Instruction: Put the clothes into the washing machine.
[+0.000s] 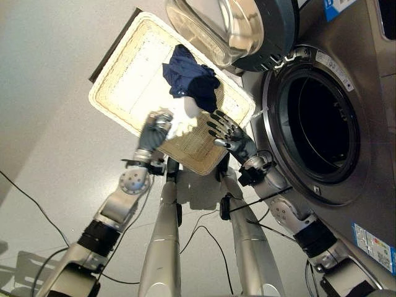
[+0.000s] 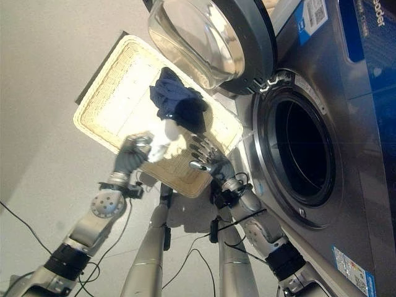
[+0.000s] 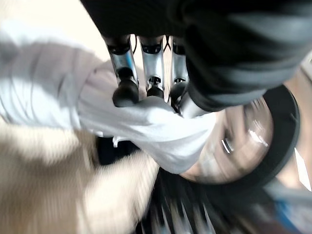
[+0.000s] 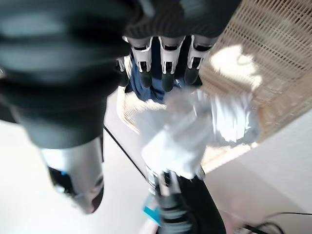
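Left hand (image 1: 159, 124) had its fingers curled round a white cloth garment (image 1: 179, 121) inside the cream wicker basket (image 1: 124, 74); right hand (image 1: 224, 131) hovered loosely open beside it.

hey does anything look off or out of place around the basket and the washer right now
Nothing stands out. The washer door hangs open, the dark blue garment lies in the wicker basket, the left hand grips a white cloth, and the right hand hovers open beside it.
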`<state>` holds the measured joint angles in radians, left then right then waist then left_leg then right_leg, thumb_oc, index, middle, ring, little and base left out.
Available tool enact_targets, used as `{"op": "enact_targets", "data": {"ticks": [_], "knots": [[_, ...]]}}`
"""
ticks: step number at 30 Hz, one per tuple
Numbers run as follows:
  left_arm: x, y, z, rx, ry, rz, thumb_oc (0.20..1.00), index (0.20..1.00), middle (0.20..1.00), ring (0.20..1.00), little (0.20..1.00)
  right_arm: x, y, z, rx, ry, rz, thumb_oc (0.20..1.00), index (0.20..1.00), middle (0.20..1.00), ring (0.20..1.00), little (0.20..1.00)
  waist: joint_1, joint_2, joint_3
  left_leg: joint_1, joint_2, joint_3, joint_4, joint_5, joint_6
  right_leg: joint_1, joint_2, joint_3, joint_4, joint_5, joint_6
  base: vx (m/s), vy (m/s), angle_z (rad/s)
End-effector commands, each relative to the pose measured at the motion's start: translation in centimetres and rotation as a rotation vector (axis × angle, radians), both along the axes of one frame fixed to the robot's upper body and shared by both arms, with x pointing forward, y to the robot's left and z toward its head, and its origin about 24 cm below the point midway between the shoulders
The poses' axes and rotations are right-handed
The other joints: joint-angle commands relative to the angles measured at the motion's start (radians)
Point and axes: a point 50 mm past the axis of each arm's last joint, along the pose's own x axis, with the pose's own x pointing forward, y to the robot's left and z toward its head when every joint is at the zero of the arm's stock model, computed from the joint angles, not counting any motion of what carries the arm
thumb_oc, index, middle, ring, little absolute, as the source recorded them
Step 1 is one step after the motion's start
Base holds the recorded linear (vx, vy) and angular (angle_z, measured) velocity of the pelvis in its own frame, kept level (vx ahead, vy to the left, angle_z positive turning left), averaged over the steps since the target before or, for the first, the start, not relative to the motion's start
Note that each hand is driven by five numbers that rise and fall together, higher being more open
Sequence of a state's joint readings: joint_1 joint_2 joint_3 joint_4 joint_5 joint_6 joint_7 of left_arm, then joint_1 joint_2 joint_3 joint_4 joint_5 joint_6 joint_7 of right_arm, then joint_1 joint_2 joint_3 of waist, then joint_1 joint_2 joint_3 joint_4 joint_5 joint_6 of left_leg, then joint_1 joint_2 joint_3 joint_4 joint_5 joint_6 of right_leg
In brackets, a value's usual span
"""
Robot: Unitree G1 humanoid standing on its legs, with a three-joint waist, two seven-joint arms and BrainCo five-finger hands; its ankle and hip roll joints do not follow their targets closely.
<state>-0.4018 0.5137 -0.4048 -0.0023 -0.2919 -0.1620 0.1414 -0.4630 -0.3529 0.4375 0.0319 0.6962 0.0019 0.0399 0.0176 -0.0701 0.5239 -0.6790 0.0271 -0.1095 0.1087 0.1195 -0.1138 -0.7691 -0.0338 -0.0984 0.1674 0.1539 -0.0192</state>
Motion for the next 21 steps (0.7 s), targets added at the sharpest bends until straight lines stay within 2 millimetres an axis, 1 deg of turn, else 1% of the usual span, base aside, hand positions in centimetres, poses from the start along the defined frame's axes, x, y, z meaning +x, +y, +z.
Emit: {"op": "enact_targets", "data": {"ticks": [1, 2, 3, 5, 6, 8, 10, 15, 18, 21], "knots": [[-1.8, -2.9, 2.8, -0.064, -0.101, -0.305, 0.2, 0.2, 0.2, 0.2, 0.2, -0.4, 1.2, 0.4, -0.103, -0.065, 0.062, 1.0, 1.0, 1.0, 1.0, 1.0, -0.001, 0.052, -0.004, 0.012, -0.093, 0.065, -0.066, 0.076, 0.113, 0.085, 0.034, 0.013, -0.04, 0.01, 0.047, -0.03, -0.008, 0.07], [-1.9, -3.5, 2.8, -0.08, -0.083, -0.353, 0.2, 0.2, 0.2, 0.2, 0.2, -0.2, 1.3, 0.2, -0.132, -0.063, 0.064, 1.0, 1.0, 1.0, 1.0, 1.0, -0.002, 0.053, -0.004, 0.019, -0.092, 0.066, -0.068, 0.078, 0.113, 0.093, 0.033, 0.013, -0.042, 0.012, 0.047, 0.0, 0.0, 0.0], [-1.9, -3.6, 2.8, -0.082, -0.078, -0.367, 0.2, 0.2, 0.2, 0.2, 0.2, -0.2, 1.3, 0.1, -0.139, -0.062, 0.063, 1.0, 1.0, 1.0, 1.0, 1.0, -0.002, 0.054, -0.004, 0.022, -0.092, 0.066, -0.069, 0.078, 0.113, 0.095, 0.032, 0.014, -0.042, 0.012, 0.046, 0.0, 0.0, 0.0], [-2.2, -4.7, 3.0, -0.094, -0.065, -0.461, 0.2, 0.2, 0.2, 0.2, 0.2, 0.2, 1.6, -0.5, -0.22, -0.064, 0.053, 1.0, 1.0, 1.0, 1.0, 1.0, -0.007, 0.055, -0.004, 0.035, -0.091, 0.072, -0.072, 0.079, 0.113, 0.107, 0.029, 0.016, -0.048, 0.017, 0.047, 0.0, 0.0, 0.0], [-2.3, -4.9, 3.1, -0.095, -0.065, -0.48, 0.2, 0.2, 0.2, 0.2, 0.2, 0.2, 1.6, -0.7, -0.237, -0.064, 0.047, 1.0, 1.0, 1.0, 1.0, 1.0, -0.008, 0.056, -0.004, 0.038, -0.09, 0.073, -0.073, 0.079, 0.113, 0.11, 0.028, 0.017, -0.051, 0.019, 0.047, 0.0, 0.0, 0.0], [-2.6, -5.6, 3.6, -0.103, -0.081, -0.532, 0.2, 0.2, 0.2, 0.2, 0.2, 0.6, 1.5, -1.2, -0.331, -0.079, 0.007, 1.0, 1.0, 1.0, 1.0, 1.0, -0.014, 0.059, -0.004, 0.049, -0.089, 0.081, -0.081, 0.083, 0.112, 0.12, 0.027, 0.021, -0.063, 0.026, 0.047, -0.02, 0.019, -0.06], [-2.5, -5.6, 3.9, -0.107, -0.097, -0.494, 0.2, 0.2, 0.2, 0.2, 0.2, 0.8, 1.4, -1.4, -0.359, -0.078, -0.001, 1.0, 1.0, 1.0, 1.0, 1.0, -0.016, 0.062, -0.004, 0.054, -0.087, 0.084, -0.086, 0.087, 0.112, 0.125, 0.029, 0.026, -0.066, 0.028, 0.046, -0.01, 0.014, -0.12], [-1.7, -5.0, 4.1, -0.123, -0.099, -0.407, 0.2, 0.2, 0.2, 0.2, 0.2, 1.0, 1.6, -1.6, -0.343, -0.05, -0.007, 1.0, 1.0, 1.0, 1.0, 1.0, -0.019, 0.064, -0.004, 0.057, -0.088, 0.087, -0.089, 0.089, 0.111, 0.127, 0.03, 0.032, -0.072, 0.03, 0.045, 0.0, 0.006, -0.04], [-1.9, -4.7, 4.2, -0.157, -0.073, -0.457, 0.2, 0.2, 0.2, 0.2, 0.2, 1.0, 1.2, -1.8, -0.333, -0.025, -0.032, 1.0, 1.0, 1.0, 1.0, 1.0, -0.019, 0.067, -0.004, 0.05, -0.088, 0.09, -0.084, 0.091, 0.11, 0.125, 0.028, 0.034, -0.076, 0.032, 0.044, 0.0, 0.0, 0.0], [-2.3, -5.0, 4.2, -0.169, -0.063, -0.515, 0.2, 0.2, 0.2, 0.2, 0.2, 1.0, 1.0, -2.0, -0.347, -0.031, -0.044, 1.0, 1.0, 1.0, 1.0, 1.0, -0.021, 0.07, -0.004, 0.049, -0.087, 0.09, -0.085, 0.092, 0.11, 0.123, 0.028, 0.037, -0.077, 0.035, 0.043, 0.0, 0.0, 0.0]]}}
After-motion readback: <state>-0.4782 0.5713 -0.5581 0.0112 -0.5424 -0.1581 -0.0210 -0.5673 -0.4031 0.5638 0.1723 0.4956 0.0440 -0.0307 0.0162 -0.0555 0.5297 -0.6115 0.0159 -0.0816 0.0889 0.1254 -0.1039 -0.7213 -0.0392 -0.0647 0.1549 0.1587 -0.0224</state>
